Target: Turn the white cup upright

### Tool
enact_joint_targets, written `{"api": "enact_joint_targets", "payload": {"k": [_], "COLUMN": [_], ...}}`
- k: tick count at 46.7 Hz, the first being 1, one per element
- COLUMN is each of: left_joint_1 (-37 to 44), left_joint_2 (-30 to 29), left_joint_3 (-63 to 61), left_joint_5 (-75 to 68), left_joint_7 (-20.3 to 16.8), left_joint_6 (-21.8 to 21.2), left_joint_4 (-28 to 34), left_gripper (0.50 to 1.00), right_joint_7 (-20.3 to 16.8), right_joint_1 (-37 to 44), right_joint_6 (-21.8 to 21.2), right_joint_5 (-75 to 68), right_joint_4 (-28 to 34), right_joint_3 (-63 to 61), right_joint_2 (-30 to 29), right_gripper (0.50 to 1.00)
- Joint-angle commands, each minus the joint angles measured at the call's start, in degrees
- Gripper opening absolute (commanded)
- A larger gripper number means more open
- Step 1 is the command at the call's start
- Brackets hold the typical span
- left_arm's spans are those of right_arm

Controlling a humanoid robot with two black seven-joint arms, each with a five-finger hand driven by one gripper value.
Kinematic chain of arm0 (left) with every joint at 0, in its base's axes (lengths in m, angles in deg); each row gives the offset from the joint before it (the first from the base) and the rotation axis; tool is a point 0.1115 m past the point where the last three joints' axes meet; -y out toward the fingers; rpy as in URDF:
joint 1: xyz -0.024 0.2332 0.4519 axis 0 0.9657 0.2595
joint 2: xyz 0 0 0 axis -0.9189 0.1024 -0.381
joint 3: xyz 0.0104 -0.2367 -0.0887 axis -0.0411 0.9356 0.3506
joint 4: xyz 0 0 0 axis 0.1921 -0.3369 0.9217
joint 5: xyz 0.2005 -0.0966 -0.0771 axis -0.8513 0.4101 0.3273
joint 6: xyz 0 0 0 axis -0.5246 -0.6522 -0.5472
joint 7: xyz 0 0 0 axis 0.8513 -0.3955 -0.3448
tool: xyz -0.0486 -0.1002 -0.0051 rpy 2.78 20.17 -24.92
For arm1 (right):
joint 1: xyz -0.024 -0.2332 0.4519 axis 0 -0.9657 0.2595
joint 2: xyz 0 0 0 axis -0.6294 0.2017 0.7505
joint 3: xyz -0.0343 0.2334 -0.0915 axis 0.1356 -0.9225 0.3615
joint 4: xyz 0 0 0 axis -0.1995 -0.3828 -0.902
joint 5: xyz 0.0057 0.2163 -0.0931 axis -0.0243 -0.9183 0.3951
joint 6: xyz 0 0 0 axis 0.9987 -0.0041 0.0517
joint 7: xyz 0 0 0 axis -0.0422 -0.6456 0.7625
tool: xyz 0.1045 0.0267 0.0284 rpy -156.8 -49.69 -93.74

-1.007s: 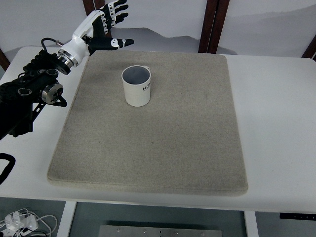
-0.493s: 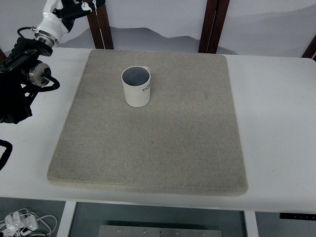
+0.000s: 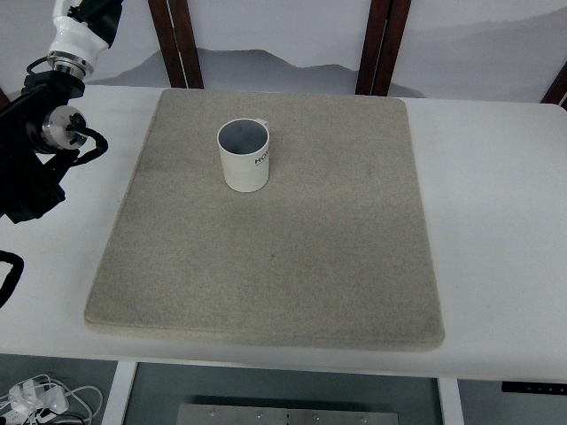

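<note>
The white cup (image 3: 244,157) stands upright on the grey mat (image 3: 275,257), in its far left part, mouth up, with dark print on its side and its handle at the back. My left arm (image 3: 40,142) comes in at the upper left, over the white table beside the mat. Its hand (image 3: 84,18) is raised at the top left corner, well left of the cup and apart from it, mostly cut off by the picture's edge. The right arm does not show.
The mat covers about half of the white table (image 3: 496,221). Dark wooden posts (image 3: 182,44) (image 3: 381,44) stand behind the table's far edge. Cables (image 3: 40,398) lie on the floor at the bottom left.
My left hand has drawn back from beside the mat's far left corner, up and left to the picture's top corner. The cup has not moved.
</note>
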Motion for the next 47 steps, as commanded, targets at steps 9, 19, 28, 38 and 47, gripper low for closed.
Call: {"api": "enact_joint_targets", "payload": {"k": [9, 19, 28, 38, 47], "left_joint_1": [0.3, 0.8, 1.2, 3.4, 4.9], "left_joint_2": [0.5, 0.9, 0.9, 1.3, 3.2], "left_joint_3": [4.3, 4.5, 4.7, 5.4, 6.9], "left_joint_5": [11.1, 16.6, 18.5, 21.1, 23.1], "left_joint_7": [15.6, 21.5, 26.1, 26.8, 26.7], "left_joint_6": [0.2, 1.3, 1.5, 1.6, 3.9], "left_joint_4": [2.8, 4.1, 5.4, 6.1, 6.4], "left_gripper": [0.996, 0.996, 0.996, 0.999, 0.999], "right_joint_7": [0.0, 0.0, 0.0, 0.0, 0.0], "right_joint_1": [0.0, 0.0, 0.0, -0.1, -0.1], "right_joint_6": [0.0, 0.0, 0.0, -0.1, 0.0], "right_joint_5": [0.0, 0.0, 0.0, -0.1, -0.1], "right_joint_4": [0.0, 0.0, 0.0, 0.0, 0.0], "right_joint_3": [0.0, 0.0, -0.3, -0.3, -0.1], "right_joint_2": [0.0, 0.0, 0.0, 0.0, 0.0], "right_gripper": [0.952, 0.952, 0.952, 0.952, 0.952]}}
